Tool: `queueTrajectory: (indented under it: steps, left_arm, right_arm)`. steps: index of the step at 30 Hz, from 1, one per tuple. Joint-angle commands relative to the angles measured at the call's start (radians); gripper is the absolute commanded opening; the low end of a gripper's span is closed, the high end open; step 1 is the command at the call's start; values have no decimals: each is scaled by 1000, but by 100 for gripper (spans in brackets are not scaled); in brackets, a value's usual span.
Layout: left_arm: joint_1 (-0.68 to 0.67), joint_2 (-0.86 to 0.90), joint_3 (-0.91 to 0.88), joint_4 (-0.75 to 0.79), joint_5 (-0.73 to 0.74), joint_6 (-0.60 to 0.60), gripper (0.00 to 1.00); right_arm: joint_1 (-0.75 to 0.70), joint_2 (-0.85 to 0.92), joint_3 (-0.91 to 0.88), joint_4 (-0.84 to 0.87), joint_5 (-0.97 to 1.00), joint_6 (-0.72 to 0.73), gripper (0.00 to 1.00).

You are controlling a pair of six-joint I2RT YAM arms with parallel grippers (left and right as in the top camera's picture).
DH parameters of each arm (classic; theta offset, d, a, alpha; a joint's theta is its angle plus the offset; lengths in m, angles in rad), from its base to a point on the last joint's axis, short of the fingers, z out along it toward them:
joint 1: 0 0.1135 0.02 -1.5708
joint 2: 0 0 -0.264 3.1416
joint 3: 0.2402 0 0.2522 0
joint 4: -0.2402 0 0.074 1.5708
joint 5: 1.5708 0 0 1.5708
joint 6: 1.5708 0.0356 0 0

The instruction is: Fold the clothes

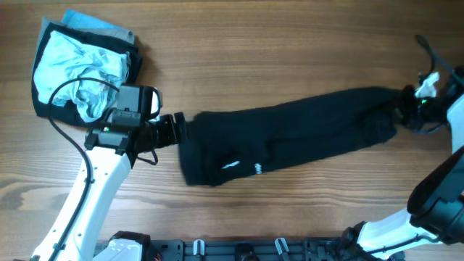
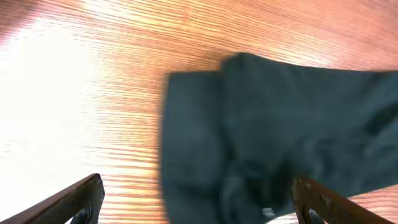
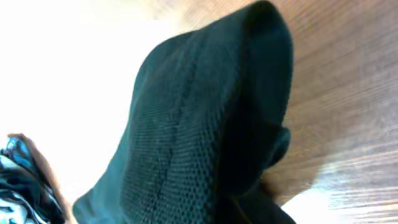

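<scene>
The black T-shirt (image 1: 290,134) lies folded into a long band across the wooden table, running from lower left up to the right, with small white marks near its left end. My left gripper (image 1: 176,129) is at the band's left end. In the left wrist view its fingers (image 2: 199,202) are spread wide, with the shirt's edge (image 2: 280,124) lying between and ahead of them. My right gripper (image 1: 412,109) is at the bunched right end. In the right wrist view the black fabric (image 3: 199,137) covers the middle of the frame and hides the fingers.
A pile of folded garments (image 1: 80,65), pale blue on black and grey-blue, sits at the far left corner just behind my left arm (image 1: 109,167). The right arm's base (image 1: 442,196) stands at the bottom edge, right of the middle. Bare wood surrounds the shirt.
</scene>
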Motion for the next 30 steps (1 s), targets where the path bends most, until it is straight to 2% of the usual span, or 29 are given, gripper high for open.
queueTrajectory:
  steps: [1, 10, 16, 19, 25, 28, 30]
  left_arm:
    - [13, -21, 18, 5, -8, 16, 96]
    - [13, -21, 18, 10, -8, 16, 96]
    - [13, -21, 18, 10, -8, 16, 96]
    - [13, -21, 18, 10, -8, 16, 97]
    - [13, -20, 18, 10, -8, 16, 97]
    - [13, -20, 18, 10, -8, 16, 97]
    - [13, -20, 18, 10, -8, 16, 97]
  right_arm:
    - [63, -26, 31, -47, 10, -4, 4]
    - [432, -26, 31, -98, 45, -24, 4]
    - [688, -9, 28, -95, 244, 86, 4]
    - [780, 0, 28, -91, 283, 99, 4]
    - [855, 0, 18, -79, 353, 161, 5]
    - [856, 0, 2, -74, 352, 166, 12]
    - [856, 0, -6, -77, 348, 165, 13]
